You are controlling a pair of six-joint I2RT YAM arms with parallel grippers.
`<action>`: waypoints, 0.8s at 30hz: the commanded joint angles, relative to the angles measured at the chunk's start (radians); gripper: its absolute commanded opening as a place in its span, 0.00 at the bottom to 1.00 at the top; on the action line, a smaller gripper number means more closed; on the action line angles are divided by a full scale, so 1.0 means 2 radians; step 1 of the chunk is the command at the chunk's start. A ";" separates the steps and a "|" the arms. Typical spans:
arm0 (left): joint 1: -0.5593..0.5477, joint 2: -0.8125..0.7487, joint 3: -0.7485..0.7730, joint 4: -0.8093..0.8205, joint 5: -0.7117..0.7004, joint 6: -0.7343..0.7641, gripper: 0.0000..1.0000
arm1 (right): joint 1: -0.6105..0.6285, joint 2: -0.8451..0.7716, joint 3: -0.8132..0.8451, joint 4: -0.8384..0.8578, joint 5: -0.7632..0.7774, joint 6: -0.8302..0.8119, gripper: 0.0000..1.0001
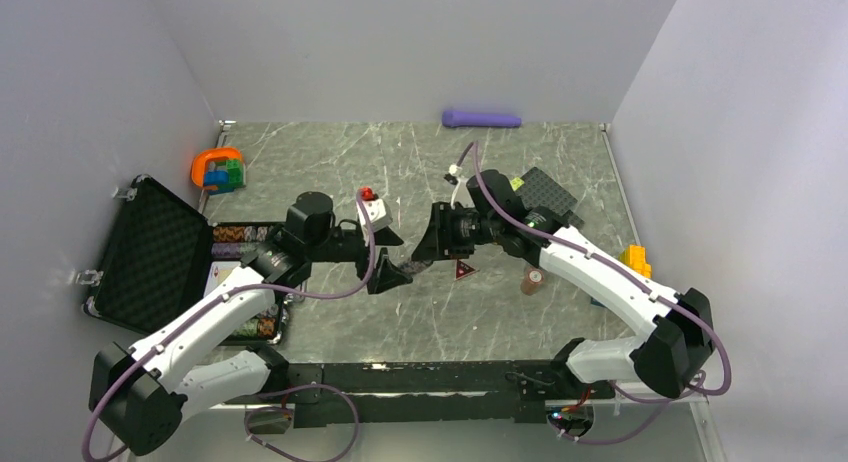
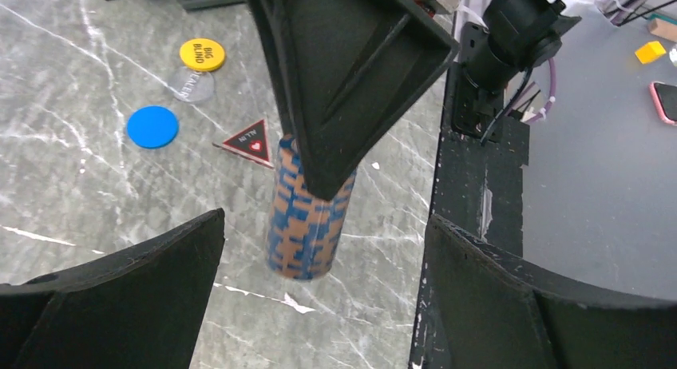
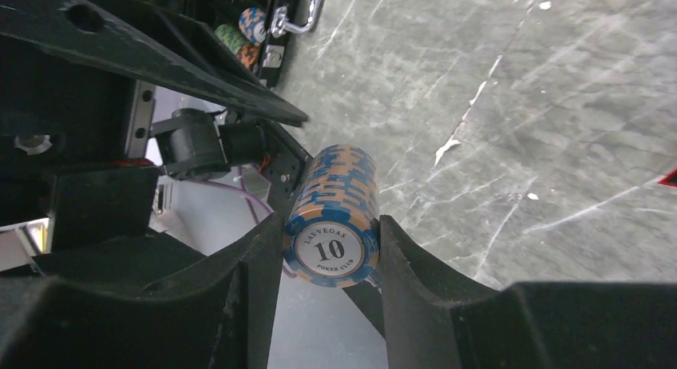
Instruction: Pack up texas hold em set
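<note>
My right gripper (image 3: 331, 253) is shut on a stack of blue-and-orange poker chips (image 3: 335, 213) marked "10", held above the marble table. In the left wrist view that chip stack (image 2: 307, 217) hangs under the right gripper's black fingers (image 2: 343, 73), between the wide-open jaws of my left gripper (image 2: 323, 293), which touch nothing. The two grippers meet mid-table (image 1: 405, 267). The black foam-lined case (image 1: 150, 252) lies open at the left with chip rows (image 1: 240, 232) inside. A yellow disc (image 2: 202, 54), a blue disc (image 2: 152, 126) and a dark red triangle (image 2: 249, 143) lie on the table.
A second chip stack (image 1: 533, 280) stands right of the red triangle (image 1: 463, 271). An orange ring toy (image 1: 218, 169) sits at the back left, a purple rod (image 1: 482, 118) by the back wall, a black studded plate (image 1: 545, 192) and a yellow block (image 1: 635, 257) at the right.
</note>
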 commanded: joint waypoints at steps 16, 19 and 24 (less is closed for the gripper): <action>-0.046 0.017 0.026 -0.023 -0.077 0.042 0.98 | 0.018 -0.006 0.033 0.072 -0.059 0.018 0.00; -0.051 0.019 0.027 -0.027 -0.086 0.045 0.94 | 0.018 -0.008 0.034 0.074 -0.060 0.018 0.00; -0.055 0.024 0.028 -0.028 -0.099 0.044 0.85 | 0.018 -0.006 0.033 0.074 -0.062 0.019 0.00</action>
